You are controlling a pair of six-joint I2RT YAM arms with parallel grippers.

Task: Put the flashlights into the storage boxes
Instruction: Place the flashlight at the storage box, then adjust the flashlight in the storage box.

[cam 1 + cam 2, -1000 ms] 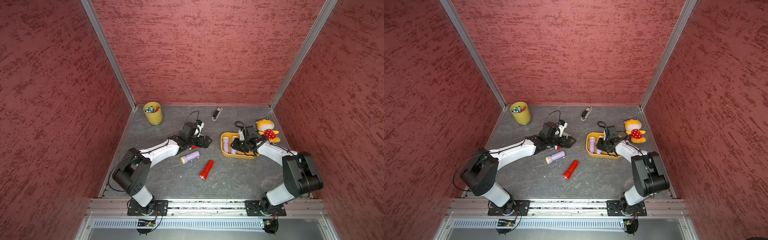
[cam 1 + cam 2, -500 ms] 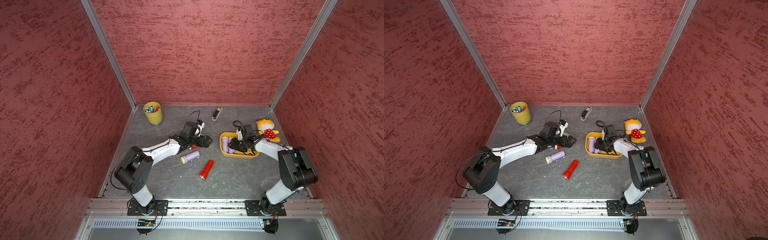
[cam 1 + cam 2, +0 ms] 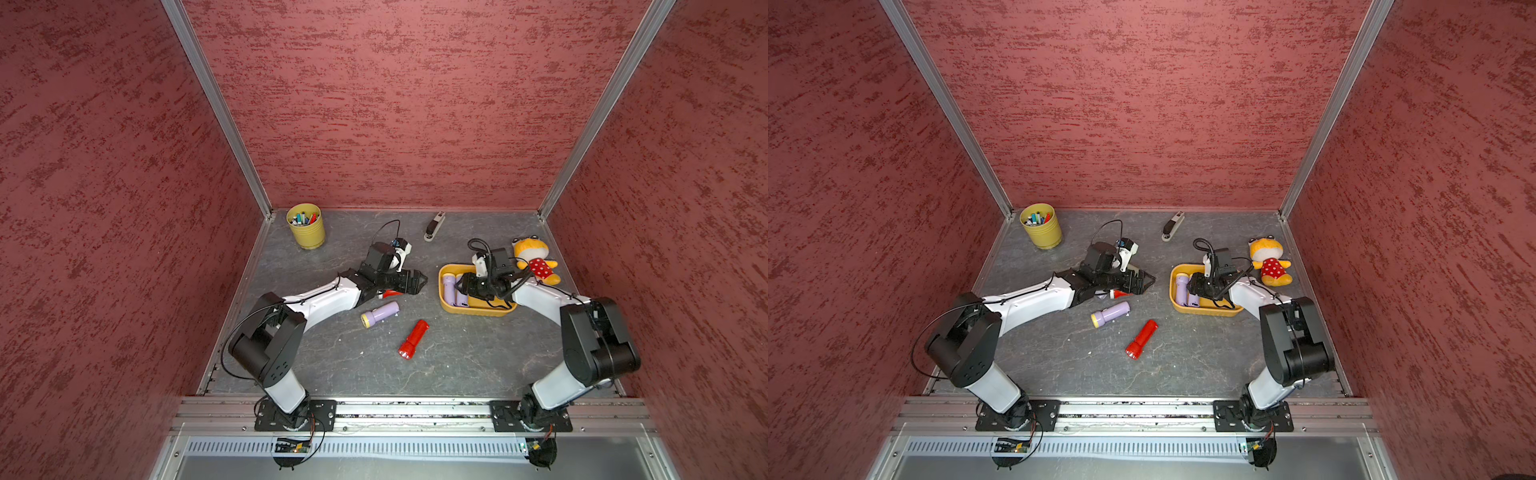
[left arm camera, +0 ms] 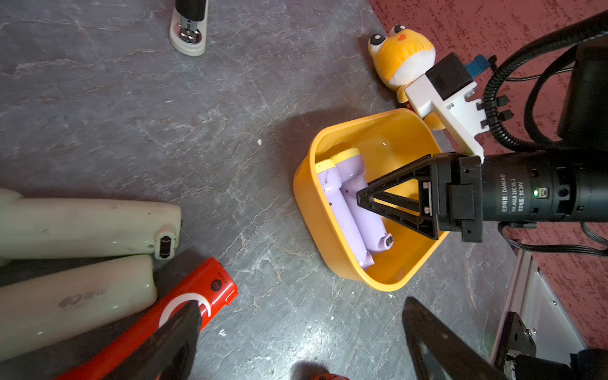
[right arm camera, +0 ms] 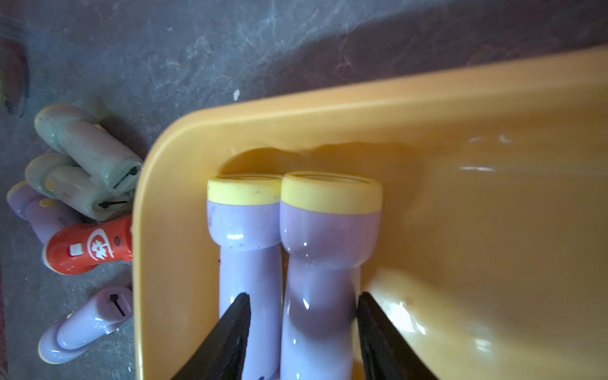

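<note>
Slate tabletop (image 3: 457,361). Right gripper (image 5: 302,294) slack astride lilac flashlight (image 5: 329,237) in tub (image 5: 296,115); left gripper (image 4: 302,302) spread wide. Might hook neighbouring flashlight (image 5: 245,230) on lifting.

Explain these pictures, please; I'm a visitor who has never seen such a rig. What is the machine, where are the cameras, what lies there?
Two robot arms stand on a rail in a red-walled booth. Both top views look down from overhead; each wrist view comes from a camera on one arm. On the grey floor lie a loose lilac flashlight, a loose red flashlight, a yellow pen cup, a plush toy and an orange tub. The left gripper is open, by a second red flashlight beside pale green flashlights. The right gripper reaches into the tub, jaws either side of one of two lilac flashlights there; whether it grips, I cannot tell.
</note>
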